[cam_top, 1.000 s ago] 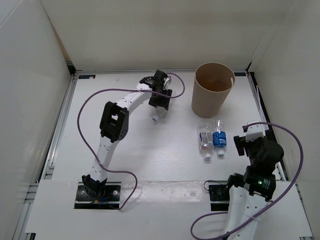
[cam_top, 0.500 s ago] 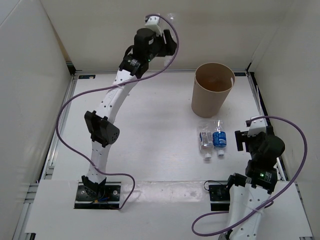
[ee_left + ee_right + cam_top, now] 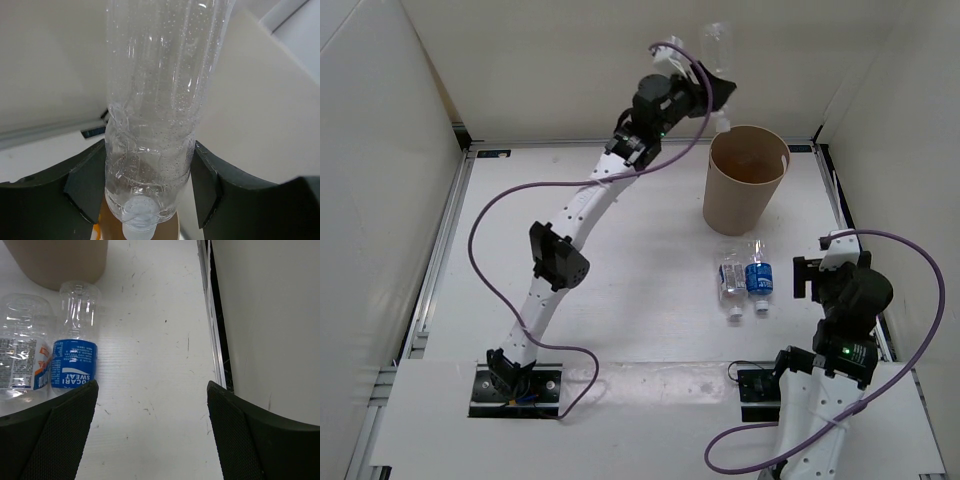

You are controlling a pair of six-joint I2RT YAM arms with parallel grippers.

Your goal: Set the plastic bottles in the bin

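Two dark, matte fingers (image 3: 84, 186) of the left gripper (image 3: 150, 186) are clamping the longer clear bottle (image 3: 155, 95) just above its shoulder. Their flat inner faces are pressing into the thin plastic, which is buckling into soft creases there. The bottle is pointing cap-down, its white cap (image 3: 137, 229) at the bottom and its ribbed, round body rising above the fingers. Fine droplets are speckling the inside of the wall. From above, the left gripper (image 3: 716, 98) is hanging in the air at the far left part of the bin's rim, the bottle (image 3: 717, 42) sticking up against the back wall.

The bin (image 3: 744, 200) is a tall tan cylinder with a smooth, cardboard-like wall and a round rim, standing close to the far right corner of the white table (image 3: 620, 300).

The right gripper (image 3: 151, 390) is holding its two broad, grainy black fingers (image 3: 55, 440) wide apart with nothing between them. It is hovering low near the table's right edge.

Two small clear bottles are lying side by side, touching, on the nearer side of the bin, caps toward the near edge. One is wearing a glossy blue label (image 3: 74, 367) and the other a pale printed label (image 3: 22, 362).
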